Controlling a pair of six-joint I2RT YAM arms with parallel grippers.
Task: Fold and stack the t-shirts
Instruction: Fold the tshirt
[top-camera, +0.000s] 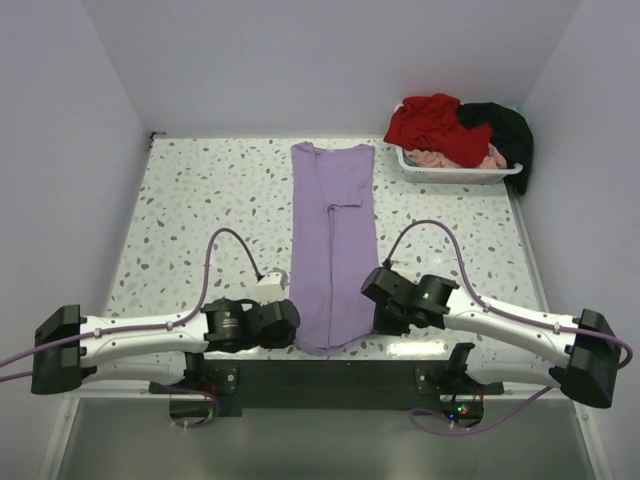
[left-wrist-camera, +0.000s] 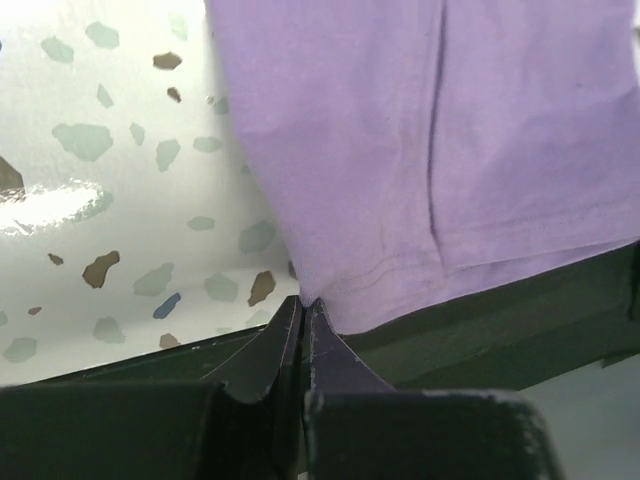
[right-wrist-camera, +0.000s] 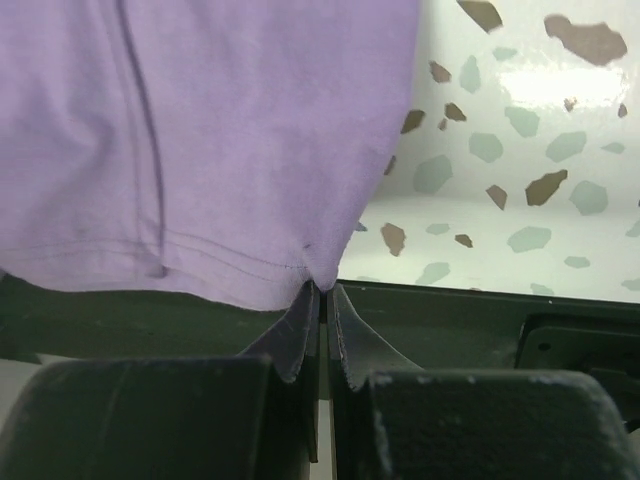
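The lavender t-shirt lies folded lengthwise into a long strip down the middle of the table, its hem lifted slightly at the near edge. My left gripper is shut on the hem's left corner, seen in the left wrist view with the shirt above it. My right gripper is shut on the hem's right corner, the shirt spreading to its left. A red t-shirt, a black one and a pale pink one are heaped in the tray.
A white plastic tray stands at the back right corner. The speckled tabletop is walled on three sides. The black mounting rail runs along the near edge.
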